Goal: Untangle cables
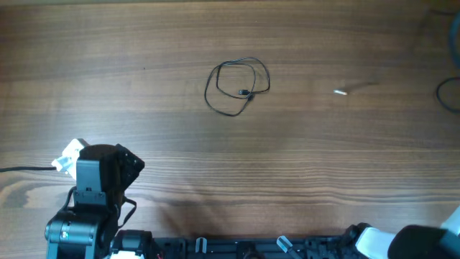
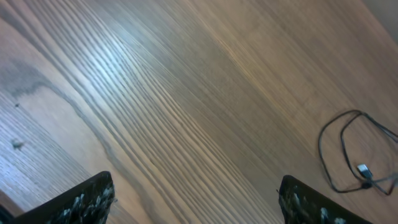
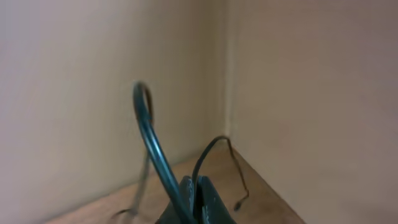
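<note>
— Where are the cables [image 1: 237,86]?
— Upper centre of the overhead frame, in loose thin loops. They look light and limp, so pinch beside the silvery plug [image 1: 244,92].
— Pincers?
— The left gripper [image 2: 196,208] is spread apart and empty; the right gripper [image 3: 194,200] is blurred, so I can't tell

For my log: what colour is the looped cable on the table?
The cable is black, its plug tip silvery; left wrist view shows it best.

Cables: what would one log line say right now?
cable: looped on table | left gripper: open, apart from it | right gripper: wire beside it, grip unclear
</note>
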You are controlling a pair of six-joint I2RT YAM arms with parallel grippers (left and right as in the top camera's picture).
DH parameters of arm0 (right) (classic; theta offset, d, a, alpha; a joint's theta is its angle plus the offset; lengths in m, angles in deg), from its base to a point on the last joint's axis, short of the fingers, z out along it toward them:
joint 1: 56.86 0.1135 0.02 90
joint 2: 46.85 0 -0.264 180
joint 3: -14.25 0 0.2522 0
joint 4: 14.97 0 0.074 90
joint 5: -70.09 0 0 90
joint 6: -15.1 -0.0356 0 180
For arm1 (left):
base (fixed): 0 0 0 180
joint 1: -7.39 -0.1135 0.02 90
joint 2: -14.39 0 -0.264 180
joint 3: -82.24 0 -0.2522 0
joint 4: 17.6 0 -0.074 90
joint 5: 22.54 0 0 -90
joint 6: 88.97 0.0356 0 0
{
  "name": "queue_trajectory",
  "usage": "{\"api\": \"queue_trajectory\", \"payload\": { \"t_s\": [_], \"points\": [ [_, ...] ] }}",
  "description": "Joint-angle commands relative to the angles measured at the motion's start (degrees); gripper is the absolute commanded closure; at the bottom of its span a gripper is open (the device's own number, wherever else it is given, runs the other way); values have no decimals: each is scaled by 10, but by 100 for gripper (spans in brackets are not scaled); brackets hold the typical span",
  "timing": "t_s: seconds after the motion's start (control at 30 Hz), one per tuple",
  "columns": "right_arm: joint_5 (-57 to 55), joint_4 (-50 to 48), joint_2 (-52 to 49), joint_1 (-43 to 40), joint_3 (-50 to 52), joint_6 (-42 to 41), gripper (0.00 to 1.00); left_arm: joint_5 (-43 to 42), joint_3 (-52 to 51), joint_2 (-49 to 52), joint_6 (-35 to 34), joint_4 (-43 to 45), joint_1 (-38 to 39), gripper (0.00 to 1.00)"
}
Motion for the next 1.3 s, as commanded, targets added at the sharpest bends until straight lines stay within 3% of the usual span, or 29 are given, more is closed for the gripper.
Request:
{"api": "queue_trajectory", "payload": {
  "t_s": [0.0, 0.13, 0.33, 0.47, 0.5, 0.53, 0.57, 0.6, 0.67, 0.77, 0.87, 1.1, 1.27],
  "points": [
    [-30, -8, -48, -36, -5, -72, 96, -16, 4, -1, 6, 0, -4, 13],
    [-131, -11, -114, -96, -5, -155, 96, -32, 4, -1, 59, -1, -4, 13],
    [-129, 53, -155, -210, -4, -513, 96, -39, 4, -1, 59, 0, -4, 13],
    [-100, 116, -183, -219, -3, -533, 95, -45, 4, -1, 59, 2, -4, 13],
    [-99, 142, -188, -217, -3, -533, 81, -45, 4, -1, 59, 2, -4, 13],
    [-99, 163, -191, -214, -3, -546, 55, -45, 4, -1, 59, 2, -4, 13],
    [-97, 203, -195, -209, -3, -589, 12, -46, 4, -1, 60, 1, -4, 13],
    [-95, 221, -195, -207, -3, -605, 3, -50, 4, -1, 62, 2, -4, 13],
    [-70, 247, -195, -202, -3, -612, 0, -60, 4, -1, 72, 2, -4, 13],
    [-28, 276, -195, -179, -3, -584, 0, -60, 4, -1, 72, 2, -4, 13],
    [-24, 272, -195, -118, -3, -465, 0, -60, 4, -1, 72, 4, -4, 13],
    [7, 235, -199, 176, -3, -41, 0, -60, 4, -1, 72, 9, -4, 13],
    [28, 251, -199, 376, -3, 75, 0, -60, 4, -1, 72, 13, -4, 13]
  ]
}}
